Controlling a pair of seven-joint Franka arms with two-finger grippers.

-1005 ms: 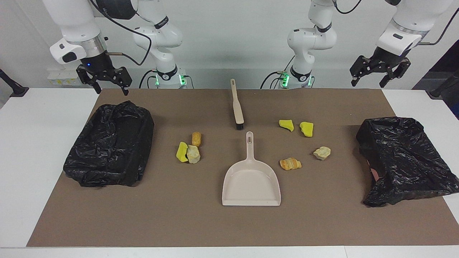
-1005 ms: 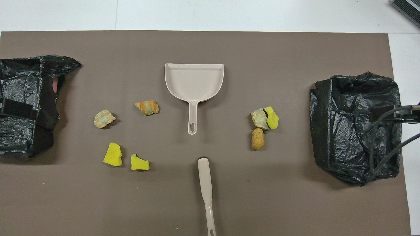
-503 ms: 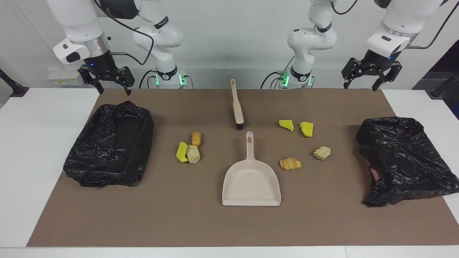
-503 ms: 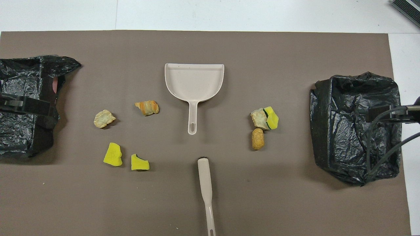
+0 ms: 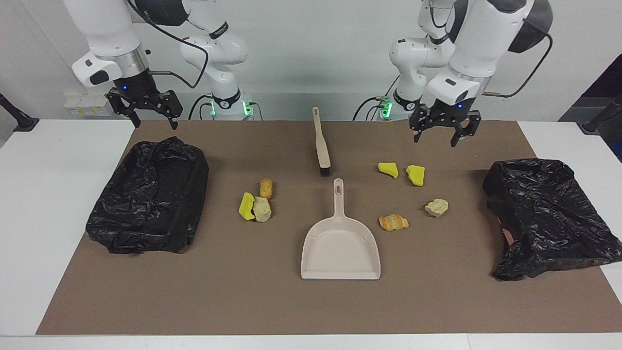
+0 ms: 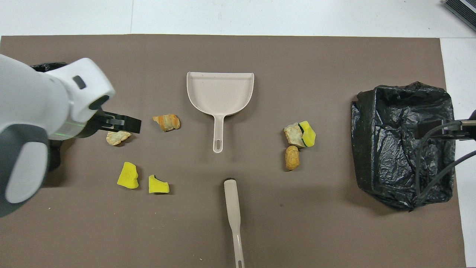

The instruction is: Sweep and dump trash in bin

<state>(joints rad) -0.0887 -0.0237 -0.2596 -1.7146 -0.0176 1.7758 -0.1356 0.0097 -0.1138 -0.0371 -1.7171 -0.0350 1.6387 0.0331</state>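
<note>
Seven lumps of trash (image 5: 393,222) lie on the brown mat (image 5: 243,301) to either side of the dustpan (image 5: 340,248), untouched, while the left gripper (image 5: 444,135) hangs wide open above the mat and the right gripper (image 5: 146,109), also open and empty, waits above the bin (image 5: 150,194) at its end.

left end effector (image 5: 442,134): raised, jaws spread | right end effector (image 5: 150,119): raised, jaws spread

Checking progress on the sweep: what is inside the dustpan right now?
Nothing: the dustpan shows only its bare beige floor in both views. Its whole tray is uncovered, and all seven trash pieces lie outside it on the mat.
</note>
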